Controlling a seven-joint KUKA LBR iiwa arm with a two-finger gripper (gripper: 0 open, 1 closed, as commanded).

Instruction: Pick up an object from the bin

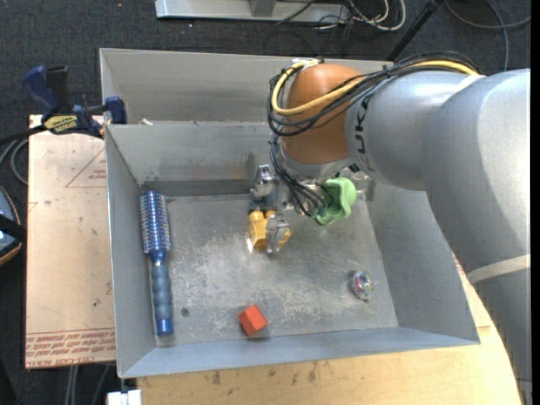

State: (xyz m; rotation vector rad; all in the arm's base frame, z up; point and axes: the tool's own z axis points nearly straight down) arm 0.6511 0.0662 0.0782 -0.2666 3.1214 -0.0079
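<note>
Target item: small yellow object (260, 226), on the bin floor near the centre, slightly towards the far wall.
Gripper (272, 224): lowered directly onto the yellow object and touching or overlapping it. Whether it is open or closed on the object cannot be determined from this angle.
Reason for pose: judged to be a vertical approach, which suits an item lying clear of the walls.
Wrist: orange cover (316, 116) and looped cables (285, 91) sit above the gripper and hide part of the contact area.
Green rounded piece (337, 199): fixed to the right side of the gripper and apart from the yellow object.
Other contents: glittery small ball (361, 284) near right, red block (251, 320) near centre, blue hairbrush (157, 260) along the left wall, all well apart.
Container: bin (122, 192), with sloped walls.
Task status: lift judged not yet made.
</note>
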